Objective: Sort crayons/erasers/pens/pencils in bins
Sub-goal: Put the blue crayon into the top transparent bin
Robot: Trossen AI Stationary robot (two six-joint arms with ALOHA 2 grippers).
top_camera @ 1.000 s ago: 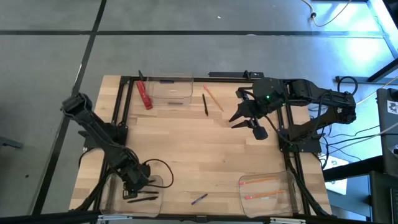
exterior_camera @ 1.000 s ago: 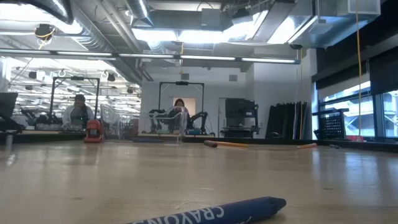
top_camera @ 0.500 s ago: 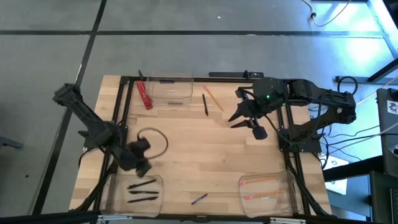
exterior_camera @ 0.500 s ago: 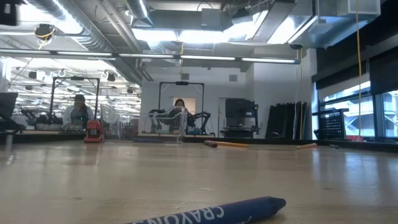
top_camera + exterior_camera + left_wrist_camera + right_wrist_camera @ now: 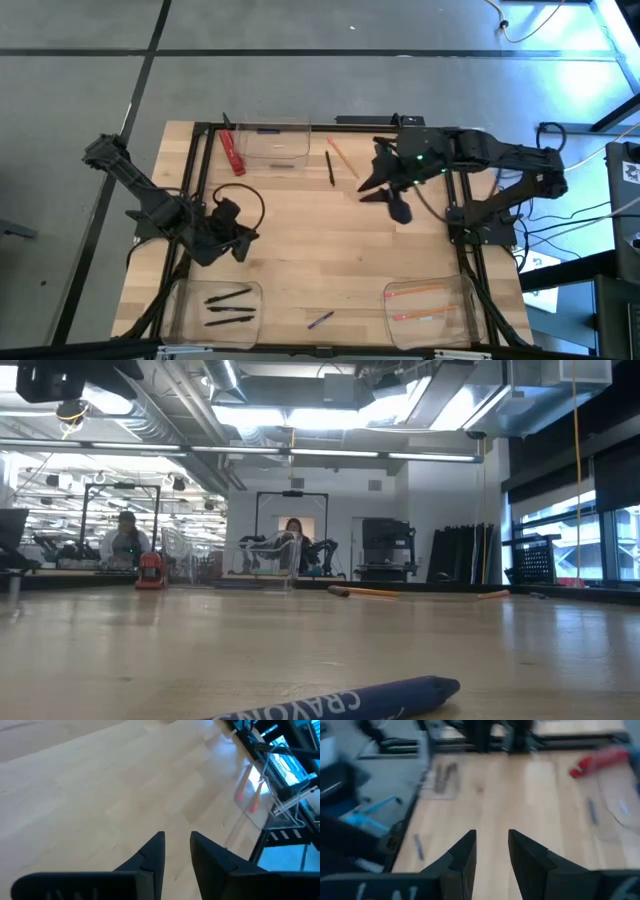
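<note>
Black and empty, the left gripper [image 5: 232, 243] hangs with its fingers a narrow gap apart high over bare wood beyond the near-left bin [image 5: 216, 306], which holds two pens [image 5: 228, 296]; one crayon [image 5: 320, 320] lies loose to its right, and beyond that a second bin [image 5: 428, 303] holds two pencils [image 5: 415, 289]. Farther off, the right gripper [image 5: 385, 191], likewise slightly parted and empty, hovers beside one loose pen [image 5: 329, 167] and one pencil [image 5: 343, 157], near the third bin [image 5: 272, 146] and a red strip [image 5: 232, 152]. Pale wooden planks form the table [image 5: 320, 250], and in the low view two people sit far back in the room.
</note>
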